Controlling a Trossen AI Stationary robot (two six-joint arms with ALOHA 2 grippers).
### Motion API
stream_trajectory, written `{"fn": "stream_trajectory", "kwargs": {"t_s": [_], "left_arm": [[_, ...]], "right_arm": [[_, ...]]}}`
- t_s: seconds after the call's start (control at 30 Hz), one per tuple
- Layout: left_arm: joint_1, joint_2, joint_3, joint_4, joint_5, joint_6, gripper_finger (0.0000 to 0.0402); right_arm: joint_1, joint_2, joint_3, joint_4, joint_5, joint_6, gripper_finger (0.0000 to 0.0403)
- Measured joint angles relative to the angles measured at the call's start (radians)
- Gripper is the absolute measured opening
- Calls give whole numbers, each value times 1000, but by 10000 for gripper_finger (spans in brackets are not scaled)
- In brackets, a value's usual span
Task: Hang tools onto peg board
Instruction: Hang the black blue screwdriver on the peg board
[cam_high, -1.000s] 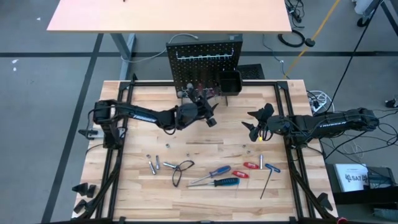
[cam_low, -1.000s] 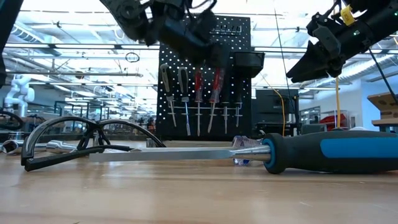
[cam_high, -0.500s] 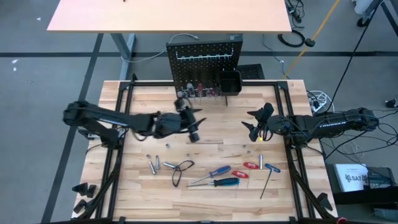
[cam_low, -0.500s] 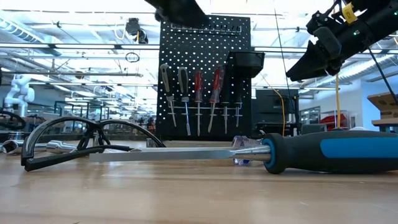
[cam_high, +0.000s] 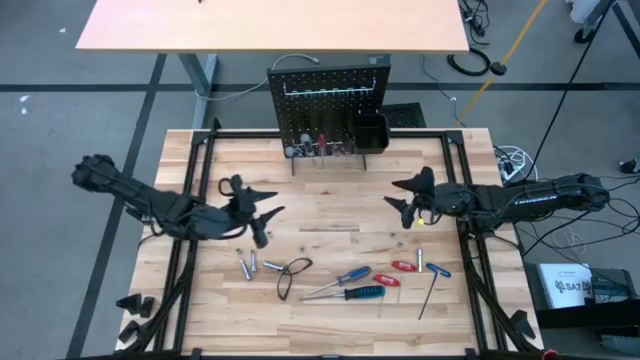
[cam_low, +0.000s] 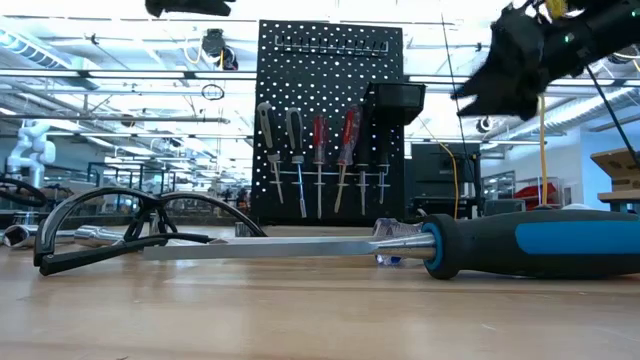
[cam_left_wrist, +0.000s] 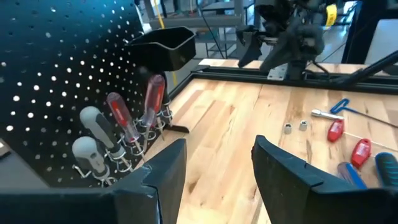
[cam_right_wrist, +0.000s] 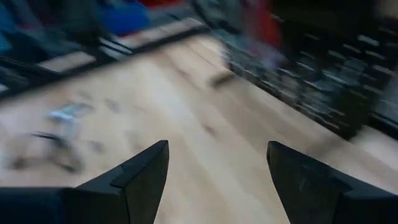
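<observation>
The black peg board stands upright at the table's far edge, and several screwdrivers with clear and red handles hang from its hooks. More tools lie near the front: two blue-handled screwdrivers, small red-handled drivers, silver bits, a hex key and a pair of black safety glasses. My left gripper hovers open over the table's left half, holding nothing. My right gripper hovers open over the right half, also holding nothing.
A small black bin hangs on the peg board's right side. A black frame runs along the table's edges. Bare wood lies between the two grippers at mid-table. In the low view a blue-and-black screwdriver lies close to the camera.
My left gripper has drawn back from the peg board, going toward the table's left and near edges and rising, its fingers open all the while. The screwdrivers stay on their hooks. My right gripper has tipped a little and otherwise kept its place.
</observation>
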Motion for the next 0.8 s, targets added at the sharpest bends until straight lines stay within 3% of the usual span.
{"fn": "stream_trajectory", "kwargs": {"t_s": [0.13, 0.33, 0.8], "left_arm": [[-40, -61, -38, -1, -2, -1, 185], [-100, -136, -114, -4, -69, -48, 185], [-111, -172, -224, -5, -77, -98, 185]], "right_arm": [[2, 22, 0, 227, -141, -54, 263], [1, 95, 11, 496, -231, -138, 263], [2, 363, 319, 258, -355, -118, 263]]}}
